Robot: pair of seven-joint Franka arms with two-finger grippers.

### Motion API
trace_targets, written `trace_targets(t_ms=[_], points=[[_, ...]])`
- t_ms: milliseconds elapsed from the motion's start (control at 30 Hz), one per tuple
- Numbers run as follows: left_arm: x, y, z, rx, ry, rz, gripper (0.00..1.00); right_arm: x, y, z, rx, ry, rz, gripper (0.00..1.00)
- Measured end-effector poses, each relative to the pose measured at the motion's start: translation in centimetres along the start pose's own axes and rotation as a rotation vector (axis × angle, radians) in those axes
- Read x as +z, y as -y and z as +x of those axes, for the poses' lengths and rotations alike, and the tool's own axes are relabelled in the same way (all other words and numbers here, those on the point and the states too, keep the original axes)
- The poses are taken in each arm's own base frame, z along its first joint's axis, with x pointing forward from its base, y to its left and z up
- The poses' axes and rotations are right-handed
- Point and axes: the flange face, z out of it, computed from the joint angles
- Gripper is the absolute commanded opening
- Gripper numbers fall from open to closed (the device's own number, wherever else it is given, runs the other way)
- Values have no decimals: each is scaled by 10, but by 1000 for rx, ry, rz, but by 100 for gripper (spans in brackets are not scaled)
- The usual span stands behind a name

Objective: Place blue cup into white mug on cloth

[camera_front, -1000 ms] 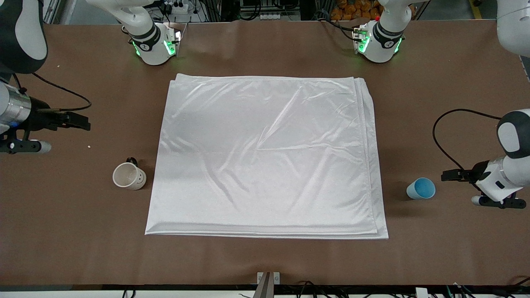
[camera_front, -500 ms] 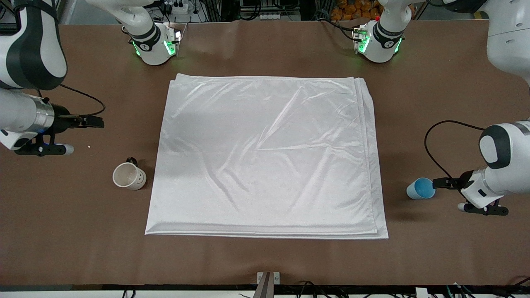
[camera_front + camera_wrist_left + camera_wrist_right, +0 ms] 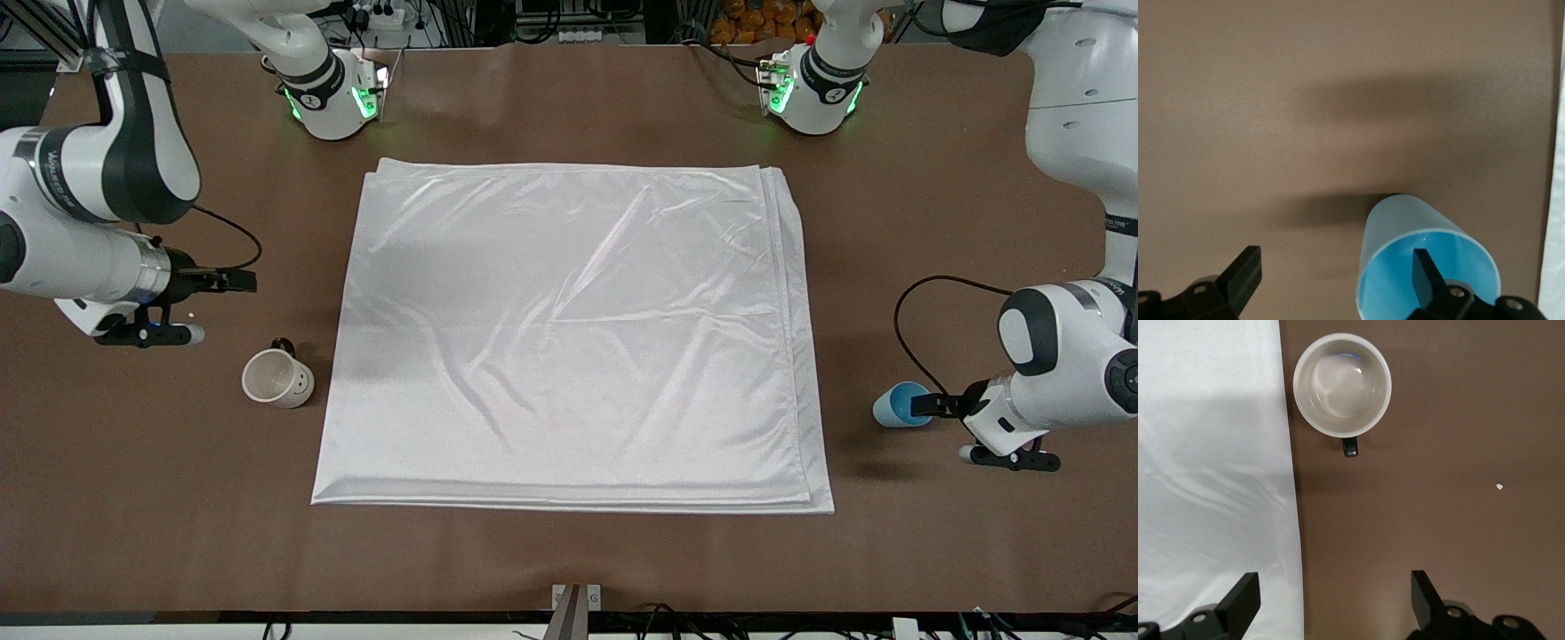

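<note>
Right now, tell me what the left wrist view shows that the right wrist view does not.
Only the left wrist view shows the blue cup, with one finger of the open left gripper in front of its mouth. Only the right wrist view shows the white mug, upright beside the cloth, ahead of the open right gripper. Both show the brown table and a cloth edge.

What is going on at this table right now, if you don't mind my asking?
Two robot arms are setting up to put a blue cup into a white mug. Both stand upright on the bare table, at either end of a folded white cloth, not on it. The left gripper is open at the cup, one finger over its mouth. The right gripper is open, above the table near the mug.
</note>
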Motion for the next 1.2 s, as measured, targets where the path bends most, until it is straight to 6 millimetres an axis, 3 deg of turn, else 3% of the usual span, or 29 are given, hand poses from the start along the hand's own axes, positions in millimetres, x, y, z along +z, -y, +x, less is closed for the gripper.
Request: trace_targets(t_ms=[133, 167, 367, 767, 1200], points=[[11, -1, 1, 0, 1, -2, 7, 25, 0, 3, 0, -34, 0, 100], [12, -1, 1, -2, 0, -3, 0, 33, 0, 3, 0, -41, -1, 100], [14, -1, 1, -21, -2, -11, 0, 66, 0, 3, 1, -79, -1, 99], [11, 0, 2, -24, -8, -12, 0, 105, 0, 23, 2, -125, -6, 95], [-17, 0, 12, -23, -59, -7, 0, 133, 0, 39, 4, -167, -9, 86]])
